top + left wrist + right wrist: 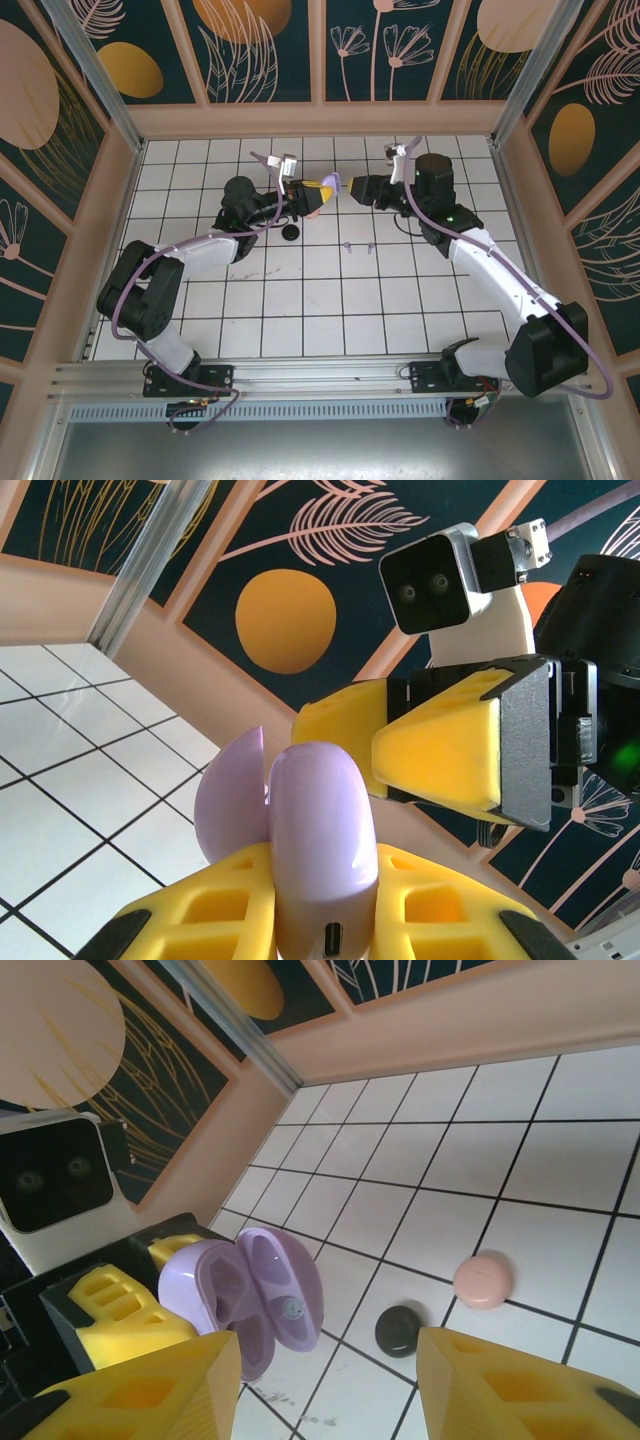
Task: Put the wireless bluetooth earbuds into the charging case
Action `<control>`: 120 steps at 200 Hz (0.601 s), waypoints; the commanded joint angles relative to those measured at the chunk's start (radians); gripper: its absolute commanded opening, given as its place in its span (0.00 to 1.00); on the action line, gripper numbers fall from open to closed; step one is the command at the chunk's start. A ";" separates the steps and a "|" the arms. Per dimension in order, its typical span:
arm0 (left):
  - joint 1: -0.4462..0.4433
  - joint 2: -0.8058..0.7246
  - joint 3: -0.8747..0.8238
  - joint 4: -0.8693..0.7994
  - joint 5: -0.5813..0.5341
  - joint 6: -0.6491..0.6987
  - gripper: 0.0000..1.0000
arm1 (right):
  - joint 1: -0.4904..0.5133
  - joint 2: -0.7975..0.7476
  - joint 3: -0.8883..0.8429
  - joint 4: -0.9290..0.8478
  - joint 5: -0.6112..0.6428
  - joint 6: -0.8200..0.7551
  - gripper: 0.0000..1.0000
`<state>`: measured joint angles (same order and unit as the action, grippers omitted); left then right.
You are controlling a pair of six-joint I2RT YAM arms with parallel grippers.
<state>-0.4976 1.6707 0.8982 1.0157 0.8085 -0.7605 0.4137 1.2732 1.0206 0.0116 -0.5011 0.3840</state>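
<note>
Left pincer [325,925] clamps the glossy lavender charging case [320,820], hinged open.

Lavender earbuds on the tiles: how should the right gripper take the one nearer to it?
Probably straight down from above, the open right gripper closing across the right-hand earbud. It lies low on the table, apart from its twin, so a finger should fit between them. Which end is the stem is too small to tell.

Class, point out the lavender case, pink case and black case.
lavender case [285,1285]: right wrist view, inside its open shell.
pink case [483,1281]: right wrist view, top centre.
black case [398,1330]: right wrist view, top centre.
</note>
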 commanded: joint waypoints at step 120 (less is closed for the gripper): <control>-0.004 -0.020 0.032 0.081 0.038 -0.014 0.00 | 0.037 0.090 0.003 0.096 -0.082 0.033 0.39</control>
<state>-0.4976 1.6707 0.8982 1.0397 0.8207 -0.7647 0.4416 1.3437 1.0180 0.0628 -0.5522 0.4038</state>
